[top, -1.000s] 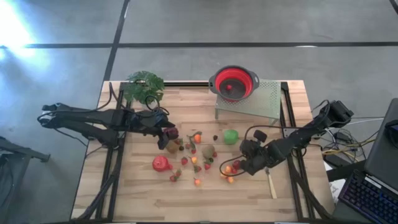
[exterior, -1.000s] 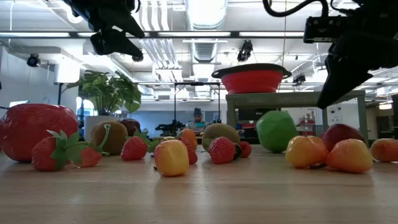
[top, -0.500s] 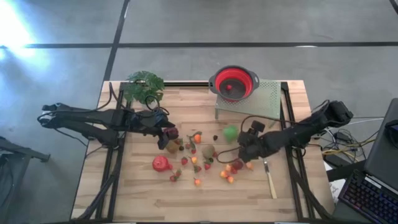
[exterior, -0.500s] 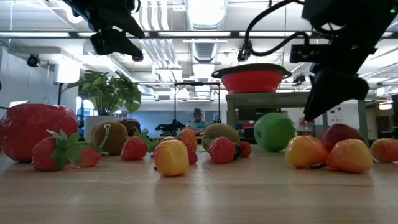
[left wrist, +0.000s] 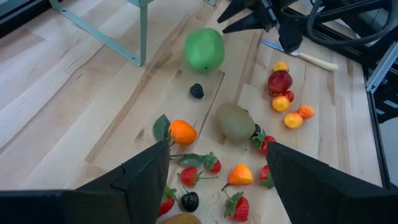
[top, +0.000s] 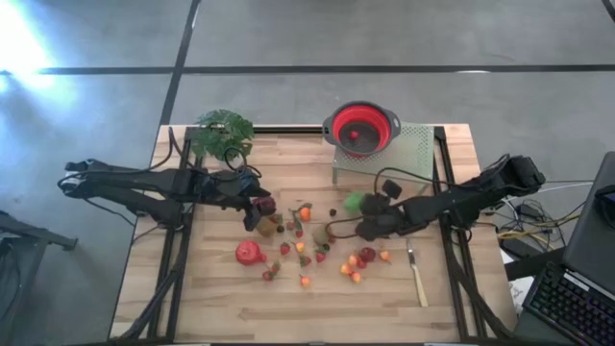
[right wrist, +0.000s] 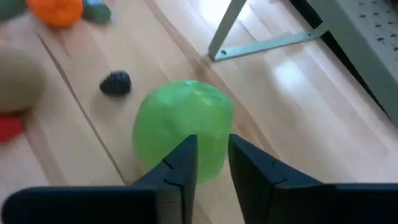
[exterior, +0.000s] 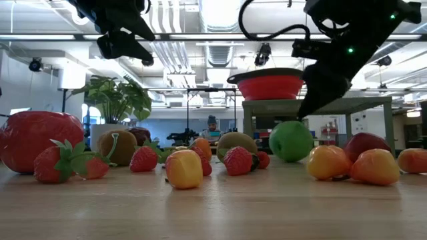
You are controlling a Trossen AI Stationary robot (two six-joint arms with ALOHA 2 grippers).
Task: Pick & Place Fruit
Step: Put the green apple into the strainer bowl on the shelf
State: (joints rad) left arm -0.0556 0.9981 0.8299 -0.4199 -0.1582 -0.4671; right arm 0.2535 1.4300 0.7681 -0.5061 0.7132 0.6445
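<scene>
My right pincer (right wrist: pixel 208 163), nearly shut and empty, hangs by the green apple (top: pixel 356 202) near the rack on the desk. The apple looks round, light and slippery, so I'd open wide and hold its middle. My left pincer (left wrist: pixel 217 165) waits open over the berries.

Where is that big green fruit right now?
In the high view the green fruit lies right of the table's middle, just in front of the metal stand, with the right gripper beside it.

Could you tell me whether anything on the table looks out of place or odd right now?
Only the knife: it lies near the table's right edge beside the scattered fruit, not being fruit itself. The red colander sits level on its stand, and nothing looks spilled or damaged.
</scene>
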